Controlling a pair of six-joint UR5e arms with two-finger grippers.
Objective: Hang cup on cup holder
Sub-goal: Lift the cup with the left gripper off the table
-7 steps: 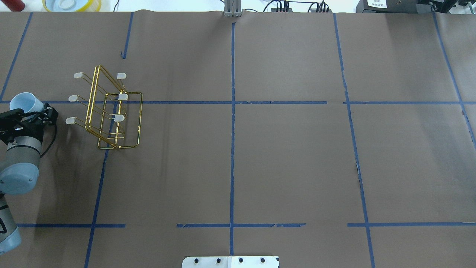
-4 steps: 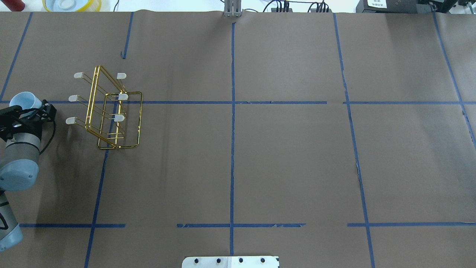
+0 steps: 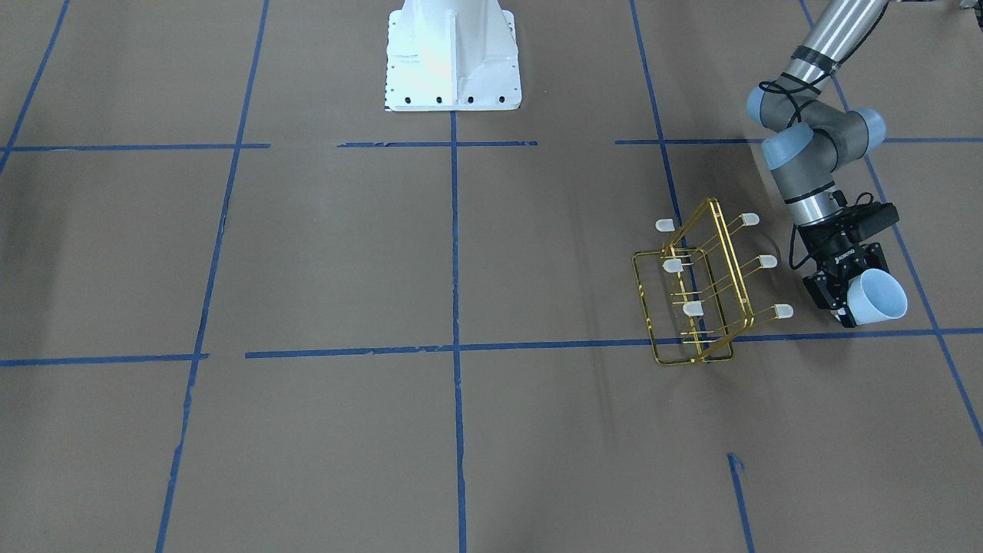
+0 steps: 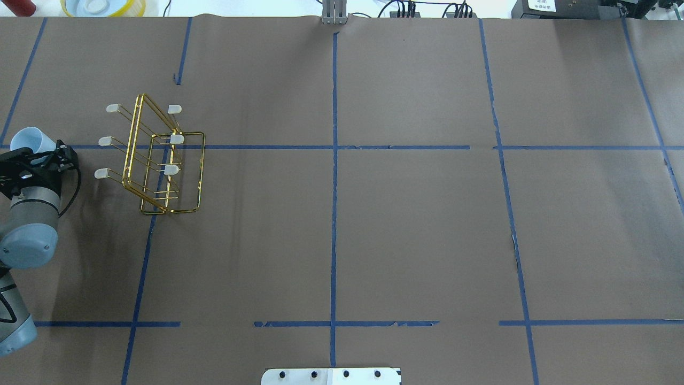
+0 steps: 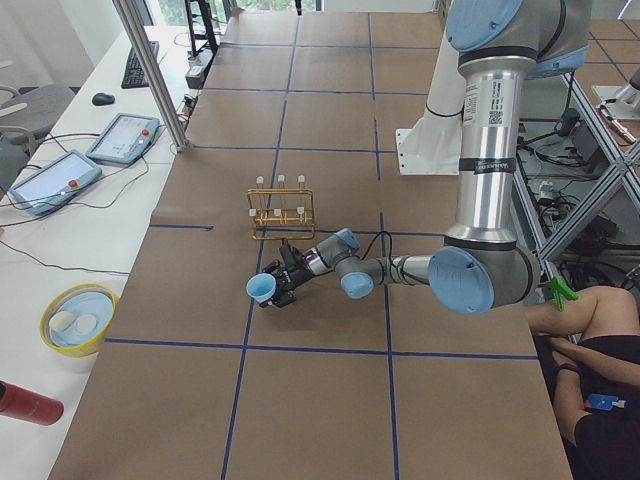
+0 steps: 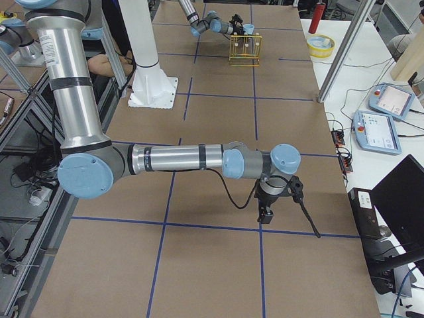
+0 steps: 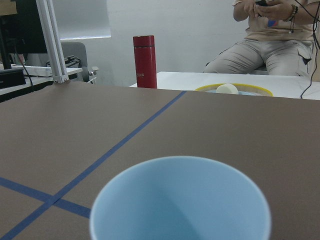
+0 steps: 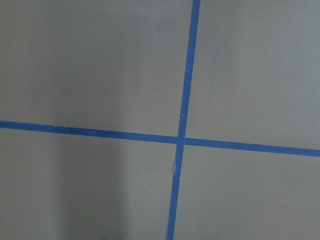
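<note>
The pale blue cup (image 3: 882, 299) is held by its base in my left gripper (image 3: 845, 296), tipped on its side with the mouth pointing away from the arm. It shows at the left edge in the overhead view (image 4: 29, 140) and fills the bottom of the left wrist view (image 7: 180, 200). The gold wire cup holder (image 3: 703, 288) stands on the table beside it (image 4: 155, 160), apart from the cup, all prongs bare. My right gripper (image 6: 265, 215) points down over bare table far from the rack; I cannot tell if it is open or shut.
The white robot base (image 3: 451, 54) stands at the table's middle edge. A yellow bowl (image 5: 75, 320) and a red bottle (image 5: 30, 402) sit on the side table beyond the cup. A seated person (image 7: 270, 35) is behind them.
My left gripper with the cup has moved a little further left and away from the rack. The rack has not moved.
</note>
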